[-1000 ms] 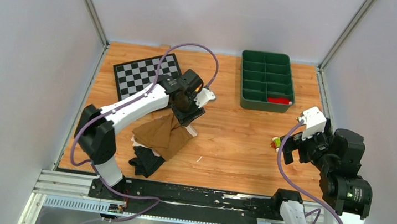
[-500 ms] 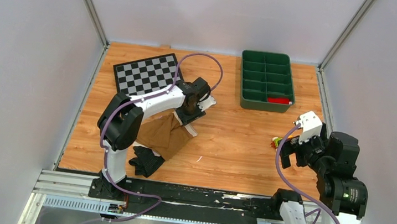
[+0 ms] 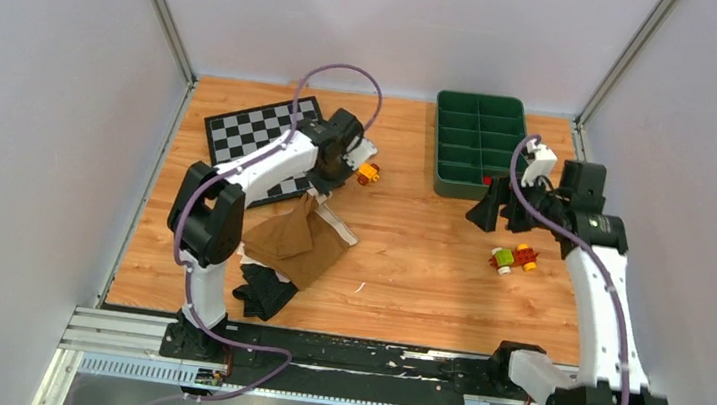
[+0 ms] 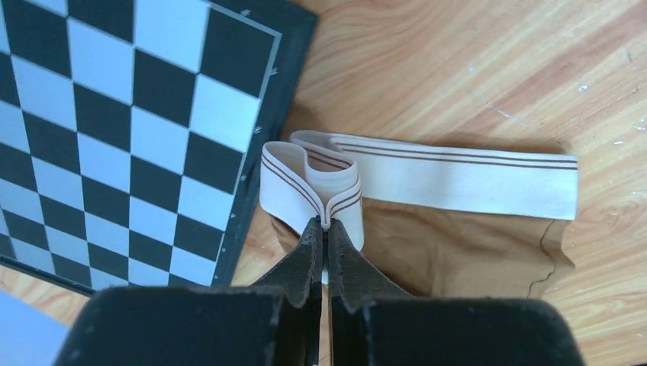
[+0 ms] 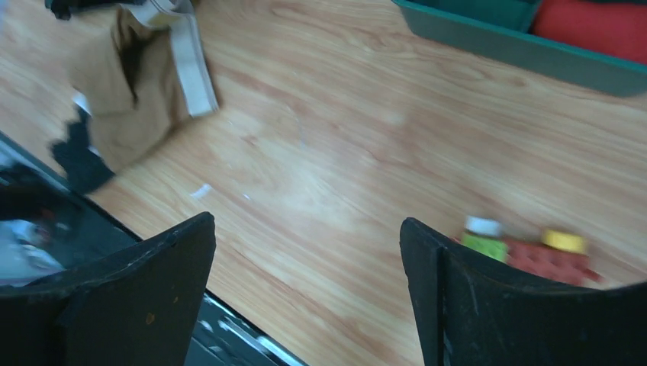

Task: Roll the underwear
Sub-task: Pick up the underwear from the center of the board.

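Since a second ago the left arm has drawn back toward the black-and-white checkerboard mat (image 4: 114, 114). The left pincer (image 4: 326, 223) has closed on a fold of the cream striped waistband (image 4: 458, 171) of the tan-brown cloth underwear (image 3: 295, 241), probably to lift that end for rolling. The garment lies on the wooden worktop (image 3: 419, 259) beside the mat. Its long axis runs from the pinched far end toward the near edge. The right pincer (image 5: 307, 229) hangs wide and empty.

Soft cloth underwear (image 4: 442, 252), wood-grain table (image 4: 458, 69)
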Robot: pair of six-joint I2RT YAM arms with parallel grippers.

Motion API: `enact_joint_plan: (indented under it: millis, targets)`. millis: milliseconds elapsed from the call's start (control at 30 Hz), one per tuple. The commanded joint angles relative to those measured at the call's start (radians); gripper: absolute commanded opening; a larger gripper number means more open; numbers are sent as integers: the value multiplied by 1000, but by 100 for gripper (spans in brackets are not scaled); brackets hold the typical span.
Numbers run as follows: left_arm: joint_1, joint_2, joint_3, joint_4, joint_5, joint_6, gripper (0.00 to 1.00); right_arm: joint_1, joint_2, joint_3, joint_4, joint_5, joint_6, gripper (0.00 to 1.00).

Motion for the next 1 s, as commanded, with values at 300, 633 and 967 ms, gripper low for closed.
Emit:
enact_joint_plan:
  millis: [300, 633, 967]
  targets:
    - [246, -144, 50, -128, 245, 7, 2, 362, 460, -170, 670, 11, 654, 73]
    - [339, -99, -16, -70, 296, -24, 1, 570, 850, -8, 808, -33, 760, 64]
    - [367, -80, -46, -43, 454, -69, 7, 636, 975, 32, 888, -93, 865, 60]
